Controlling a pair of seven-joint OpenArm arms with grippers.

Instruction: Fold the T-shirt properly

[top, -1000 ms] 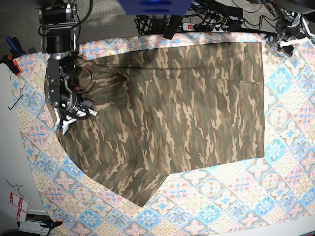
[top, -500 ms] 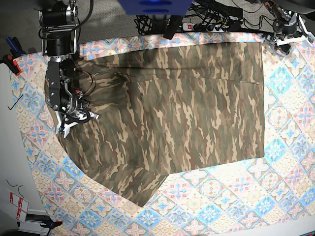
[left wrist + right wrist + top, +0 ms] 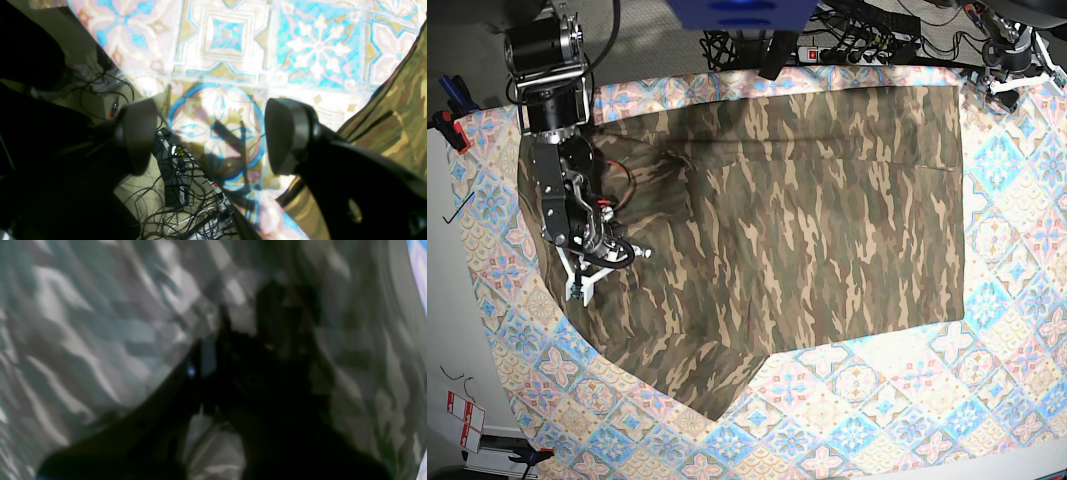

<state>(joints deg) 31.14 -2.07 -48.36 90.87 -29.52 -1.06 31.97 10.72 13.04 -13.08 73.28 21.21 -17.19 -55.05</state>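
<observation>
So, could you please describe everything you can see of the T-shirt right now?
The T-shirt is soft camouflage fabric in olive, brown and tan, spread mostly flat over the patterned tablecloth. Its straight edge faces the base view's right; a pointed flap juts toward the near edge. The right gripper is shut down on its rumpled left part. The left gripper hangs open beside its far corner.

T-shirt (image 3: 807, 220) flat on tablecloth (image 3: 1017, 300), right end effector (image 3: 587, 275) on its left part.
</observation>
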